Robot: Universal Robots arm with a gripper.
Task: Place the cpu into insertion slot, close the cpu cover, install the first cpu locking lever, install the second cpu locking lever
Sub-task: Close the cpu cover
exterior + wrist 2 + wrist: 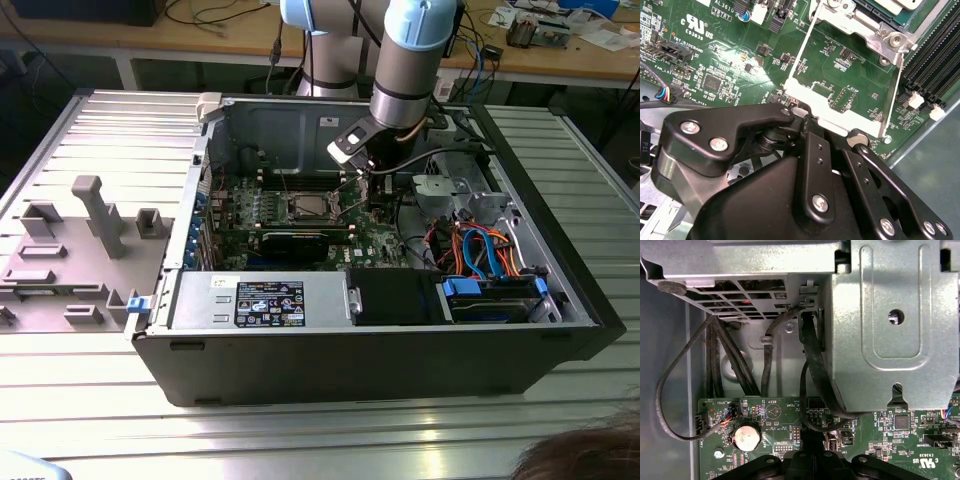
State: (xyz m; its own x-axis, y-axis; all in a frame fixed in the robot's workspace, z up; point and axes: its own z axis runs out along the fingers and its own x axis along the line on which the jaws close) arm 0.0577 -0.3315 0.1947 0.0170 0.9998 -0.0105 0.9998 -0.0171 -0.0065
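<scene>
Reaching down into the open computer case (350,360), the robot arm has its black claw (365,168) low over the green board (740,65), just beside the insertion slot (867,27). The case sits in the middle of the ribbed metal table (80,400). In the exterior view the cpu (305,207) looks like a small grey square lying flat in the slot, near the middle of the board. In the second wrist view the cpu cover (840,116) is a thin silver frame that is swung open away from the slot, and the green board shows through its square window. The claw (827,127) is right at the free edge of the cover and seems to touch it. The claw is shut, with nothing in it. Long dark memory slots (935,65) run next to the socket. In the first wrist view, black cables (810,365) hang down to the board, close to a round coin battery (747,436). A grey plastic holder (60,270) lies on the table by its edge on the exterior view's left, apart from the case.
</scene>
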